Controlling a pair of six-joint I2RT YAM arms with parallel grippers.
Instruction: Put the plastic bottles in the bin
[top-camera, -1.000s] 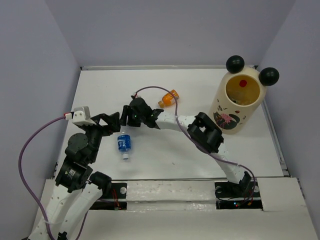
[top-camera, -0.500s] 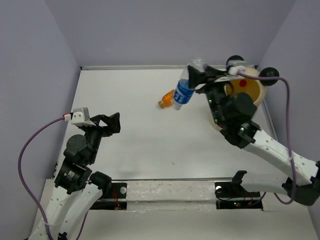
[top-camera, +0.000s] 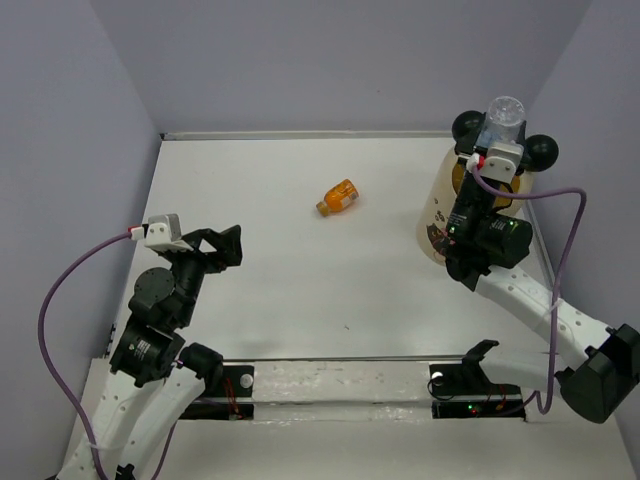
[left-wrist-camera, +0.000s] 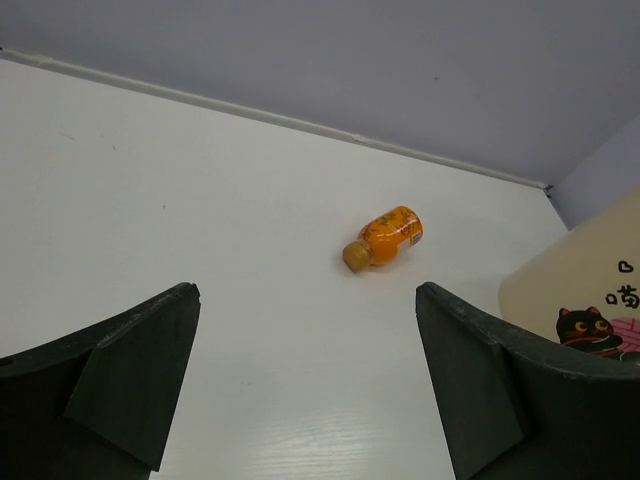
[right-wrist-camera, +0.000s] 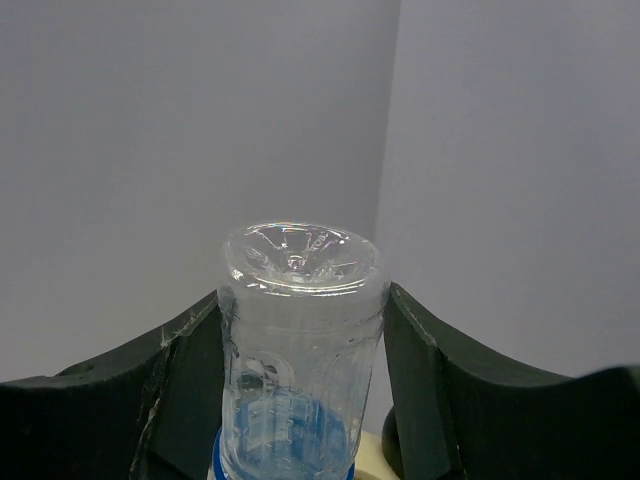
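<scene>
The right gripper (right-wrist-camera: 302, 335) is closed around a clear blue-labelled bottle (top-camera: 505, 114), with one finger on each side of its body. The bottle's dimpled base sticks out past the fingertips, and the blue label sits deeper in, nearer the palm. Directly under this gripper stands the bin (top-camera: 437, 215), with its black ball ears (top-camera: 540, 151) to either side. The arm hides most of the bin's mouth, so I can only judge that the bottle hangs above the opening rather than beside it.

The bottle looks empty. It is probably very light, with thin walls that give under pressure and a smooth skin that could slide between hard fingers. A moderate squeeze across the ribbed body, as here, suits it better than a hard pinch, which could crush it or shoot it out. Being so light, it may bounce off the rim if let go off-centre.

The left gripper (left-wrist-camera: 307, 290) is open, its fingers spread wide with nothing between them. Ahead of it and a little to its right, well apart, the short orange bottle (left-wrist-camera: 384, 236) lies on its side on the counter (top-camera: 300, 290), its cap end nearer this gripper. It looks stubby, stiff and full of colour, so perhaps a little heavier. Being round, it is likely to roll if nudged. The best hold is across the middle of its body, with the fingers square to its long axis. The cap is too small and would give a poorer grip.
</scene>
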